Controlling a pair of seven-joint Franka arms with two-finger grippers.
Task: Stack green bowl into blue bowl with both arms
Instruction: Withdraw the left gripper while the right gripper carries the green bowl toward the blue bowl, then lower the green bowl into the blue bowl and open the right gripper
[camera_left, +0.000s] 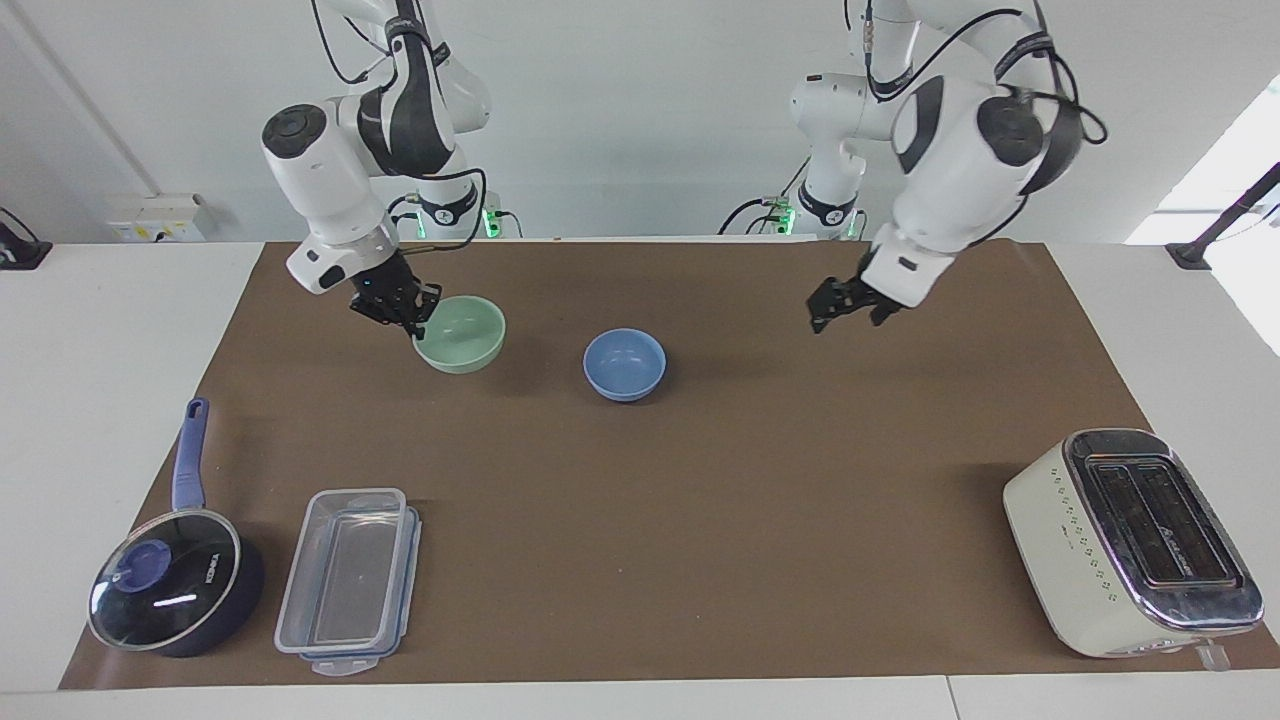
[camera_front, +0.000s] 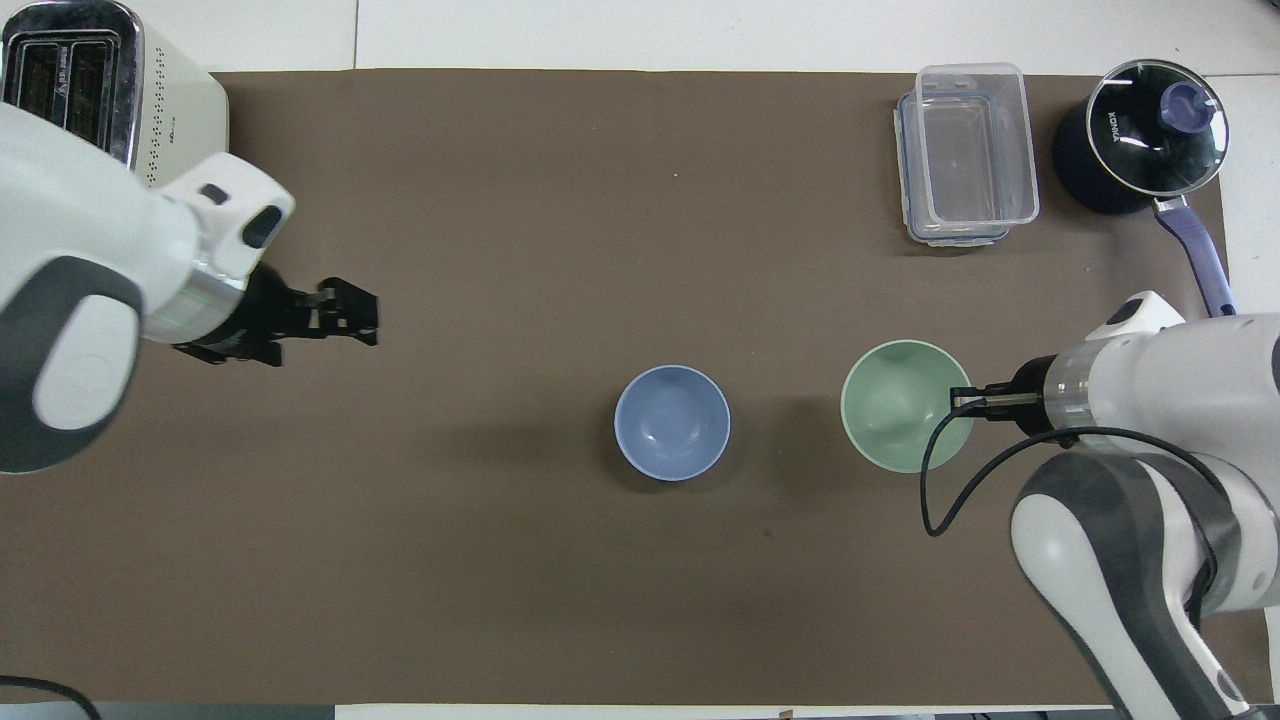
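The green bowl (camera_left: 461, 334) hangs above the brown mat, gripped at its rim by my right gripper (camera_left: 412, 312), beside the blue bowl toward the right arm's end. It also shows in the overhead view (camera_front: 903, 404) with the right gripper (camera_front: 962, 401) on its rim. The blue bowl (camera_left: 624, 364) stands empty on the mat at mid-table, also seen in the overhead view (camera_front: 672, 422). My left gripper (camera_left: 846, 306) is open and empty, raised over bare mat toward the left arm's end, well apart from the blue bowl. It also shows in the overhead view (camera_front: 350, 308).
A cream toaster (camera_left: 1130, 540) (camera_front: 80, 70) stands far from the robots at the left arm's end. A clear plastic container (camera_left: 350, 580) (camera_front: 968, 152) and a dark blue lidded saucepan (camera_left: 170, 590) (camera_front: 1140, 140) stand far from the robots at the right arm's end.
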